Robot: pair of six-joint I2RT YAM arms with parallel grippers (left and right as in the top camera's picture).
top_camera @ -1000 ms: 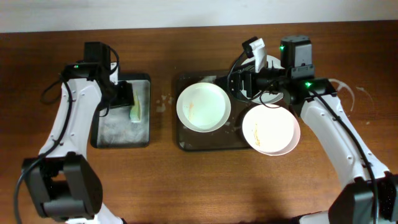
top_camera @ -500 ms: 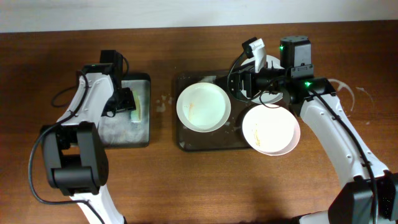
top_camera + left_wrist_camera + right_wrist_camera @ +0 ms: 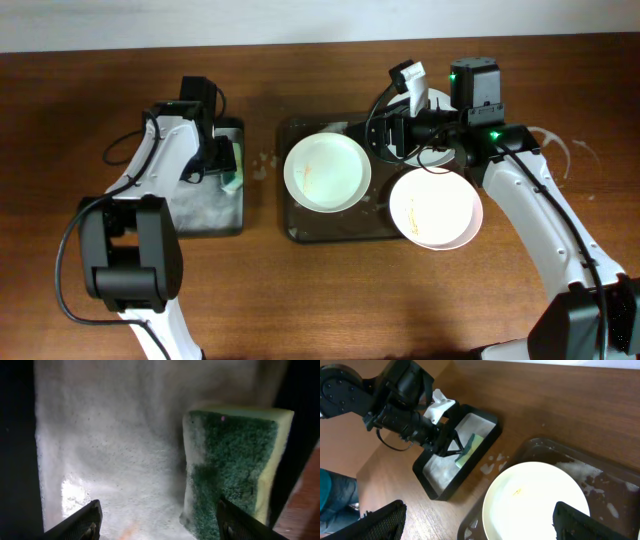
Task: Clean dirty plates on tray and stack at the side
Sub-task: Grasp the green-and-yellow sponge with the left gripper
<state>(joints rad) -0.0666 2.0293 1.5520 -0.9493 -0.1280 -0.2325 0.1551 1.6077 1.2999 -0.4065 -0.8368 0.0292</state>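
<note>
A white plate (image 3: 327, 172) with faint orange marks lies on the left half of the large dark tray (image 3: 340, 228). A second smeared plate (image 3: 432, 207) sits at the tray's right end, over its front edge; another rim seems to show under it. My left gripper (image 3: 222, 160) is open and low over the small tray, with the green-yellow sponge (image 3: 230, 460) under its right finger. My right gripper (image 3: 378, 137) is open and empty above the back of the large tray. In the right wrist view it (image 3: 487, 525) hovers over the left plate (image 3: 535, 505).
The small dark tray (image 3: 195, 210) holds white foam (image 3: 110, 435) and the sponge (image 3: 234, 178). Foam specks lie on the table between the trays (image 3: 262, 165) and in the large tray (image 3: 600, 467). A faint wet ring (image 3: 565, 150) marks the table at far right.
My left gripper has moved slightly right over the small tray, near the sponge, which now lies nearer the tray's right edge. The right arm and the plates have not moved.
</note>
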